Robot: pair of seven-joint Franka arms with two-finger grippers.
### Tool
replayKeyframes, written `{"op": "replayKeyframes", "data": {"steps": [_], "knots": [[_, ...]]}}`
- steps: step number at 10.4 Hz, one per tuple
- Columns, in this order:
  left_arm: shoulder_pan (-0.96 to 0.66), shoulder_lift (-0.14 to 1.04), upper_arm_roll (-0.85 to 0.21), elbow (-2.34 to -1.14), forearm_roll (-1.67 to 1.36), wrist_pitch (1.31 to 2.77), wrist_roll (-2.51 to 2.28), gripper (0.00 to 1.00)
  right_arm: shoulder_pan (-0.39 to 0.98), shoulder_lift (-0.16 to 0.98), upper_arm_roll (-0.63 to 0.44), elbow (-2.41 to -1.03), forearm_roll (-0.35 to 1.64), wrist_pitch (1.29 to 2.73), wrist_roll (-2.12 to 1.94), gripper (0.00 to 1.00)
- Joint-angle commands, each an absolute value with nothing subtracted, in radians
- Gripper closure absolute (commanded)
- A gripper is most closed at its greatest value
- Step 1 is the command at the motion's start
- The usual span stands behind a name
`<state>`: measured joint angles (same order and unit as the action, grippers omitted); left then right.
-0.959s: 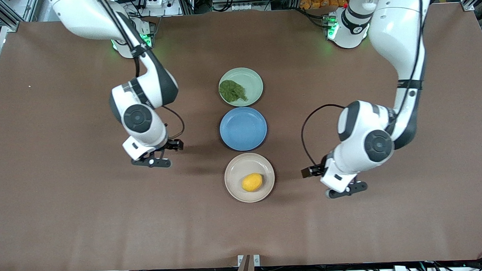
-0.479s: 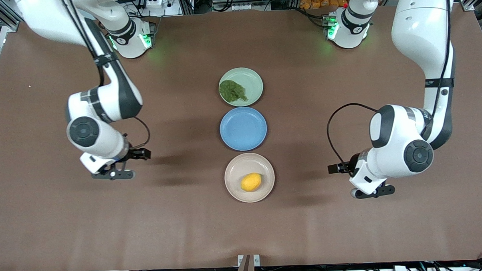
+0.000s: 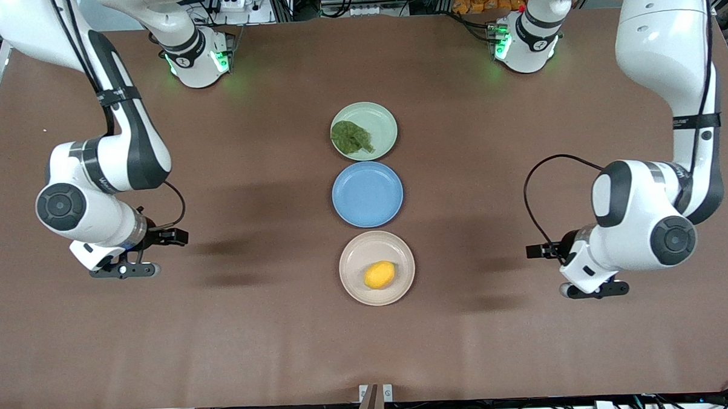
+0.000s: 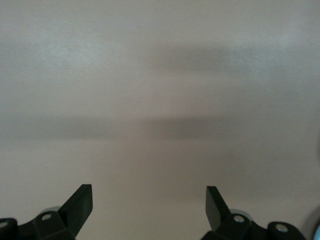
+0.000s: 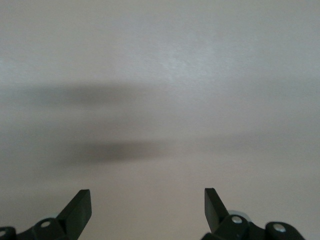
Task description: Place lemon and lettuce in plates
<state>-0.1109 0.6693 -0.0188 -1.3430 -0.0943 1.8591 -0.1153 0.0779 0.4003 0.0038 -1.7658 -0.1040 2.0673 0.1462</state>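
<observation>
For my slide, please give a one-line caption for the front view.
Lemon in beige plate, lettuce in mint plate; both hands, left and right, open over bare table.

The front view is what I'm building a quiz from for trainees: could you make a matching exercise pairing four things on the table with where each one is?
Things:
1. small oval yellow lemon
2. crinkled dark green lettuce leaf
3. round blue plate
4. left gripper

Places:
A. between the other two plates, nothing on it
B. on the pale mint green plate
C. over bare table toward the left arm's end, fingers apart
D. on the beige-cream plate

Pairs: 1-D, 2-B, 3-A, 4-C
</observation>
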Motion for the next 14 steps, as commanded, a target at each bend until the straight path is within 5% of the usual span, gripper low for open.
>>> {"op": "replayKeyframes", "data": {"steps": [1, 5, 8, 14], "knots": [[-0.104, 0.632, -0.023, -1.376, -0.075, 1.848, -0.095, 0.00, 0.032, 0.373, 0.025, -1.816, -0.106, 2.071, 0.124, 0.00], [-0.069, 0.546, -0.025, -1.454, -0.075, 1.854, -0.087, 0.00, 0.066, 0.217, 0.028, -2.027, -0.104, 2.126, 0.140, 0.00], [-0.045, 0.378, -0.025, -1.693, -0.075, 1.994, -0.060, 0.00, 0.132, 0.062, 0.026, -2.170, -0.106, 2.126, 0.222, 0.00], [-0.029, 0.191, -0.029, -1.802, -0.075, 1.958, -0.064, 0.00, 0.052, 0.020, 0.021, -2.126, -0.106, 2.099, 0.195, 0.00]]}}
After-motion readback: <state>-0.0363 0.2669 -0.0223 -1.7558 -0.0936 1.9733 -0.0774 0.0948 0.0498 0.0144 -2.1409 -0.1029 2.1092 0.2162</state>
